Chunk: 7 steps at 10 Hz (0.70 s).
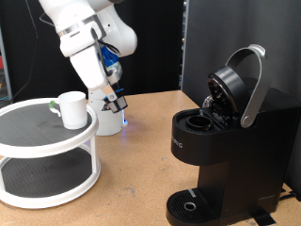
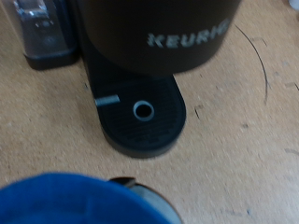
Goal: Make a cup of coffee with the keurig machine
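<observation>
The black keurig machine [image 1: 221, 155] stands at the exterior view's right with its silver-handled lid [image 1: 246, 85] raised and the pod chamber [image 1: 200, 120] open. Its round drip tray [image 1: 191, 204] is bare; the tray also shows in the wrist view [image 2: 140, 117]. The white cup [image 1: 72, 108] stands on the top tier of a round white stand [image 1: 47, 141] at the left. My gripper [image 1: 114, 100] hangs to the right of the cup, apart from it. In the wrist view a blurred blue part of my gripper sits close to the lens.
The white arm base [image 1: 113, 121] with a blue light stands just behind the stand. A dark object [image 2: 42, 37] sits beside the machine in the wrist view. Brown tabletop [image 1: 132, 179] lies between the stand and the machine.
</observation>
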Each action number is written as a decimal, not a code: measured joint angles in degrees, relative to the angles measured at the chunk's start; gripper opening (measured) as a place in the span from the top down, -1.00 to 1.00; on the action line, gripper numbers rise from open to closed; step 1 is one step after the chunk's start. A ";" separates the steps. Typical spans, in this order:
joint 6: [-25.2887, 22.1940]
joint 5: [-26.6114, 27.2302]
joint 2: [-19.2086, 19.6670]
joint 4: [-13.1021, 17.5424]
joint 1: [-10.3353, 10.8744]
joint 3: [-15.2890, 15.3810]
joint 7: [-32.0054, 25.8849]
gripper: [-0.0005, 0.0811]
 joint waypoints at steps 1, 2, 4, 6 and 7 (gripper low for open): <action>-0.57 2.39 0.06 0.16 0.77 -0.31 -1.93 -0.11; -0.78 5.09 0.39 0.78 1.94 -0.32 -3.47 -0.11; -0.22 8.95 1.77 2.97 4.60 0.38 -4.13 -0.11; 1.29 11.27 3.39 4.84 6.30 1.27 -4.13 -0.11; 1.20 11.23 3.41 4.74 6.18 1.22 -4.12 -0.11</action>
